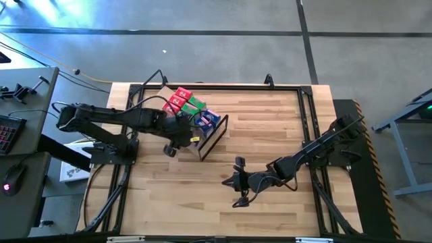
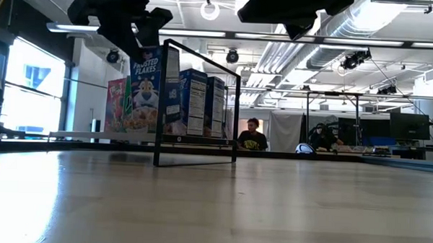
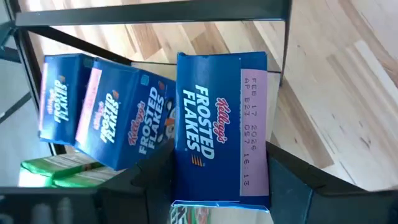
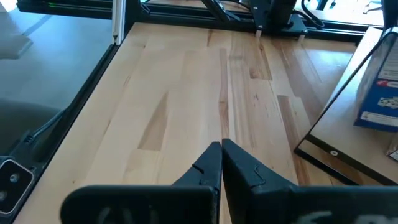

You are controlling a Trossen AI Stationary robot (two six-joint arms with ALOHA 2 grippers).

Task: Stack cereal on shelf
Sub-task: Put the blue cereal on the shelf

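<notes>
Small red [image 1: 181, 98], green [image 1: 196, 104] and blue [image 1: 208, 120] cereal boxes stand together on the shelf [image 1: 159, 92], a tan panel with a dark metal frame [image 1: 214, 135] at its end. My left gripper [image 3: 217, 155] reaches over the shelf from the left and is opening around a blue Frosted Flakes box [image 3: 221, 118], also visible in the low view as the Frosted Flakes box [image 2: 145, 86]. Two more blue boxes [image 3: 106, 112] stand beside it. My right gripper [image 1: 236, 182] hovers shut over the bare tabletop, nearer the front edge. My left gripper has the blue box between its two opening fingers [image 3: 149, 180], on two opposite sides just below its top panel [image 3: 186, 168]. The fingers slant down onto it from above and from the table's left. The box is upright; I cannot tell whether its bottom [image 2: 144, 128] rests on the shelf.
The wooden tabletop [image 1: 270, 135] stretches to the right of the shelf, ringed by a dark rail [image 1: 307, 101]. In the low view, people [image 2: 252, 136] sit in the room beyond the table. A keyboard and mouse [image 1: 7, 135] lie on a side desk left of the table.
</notes>
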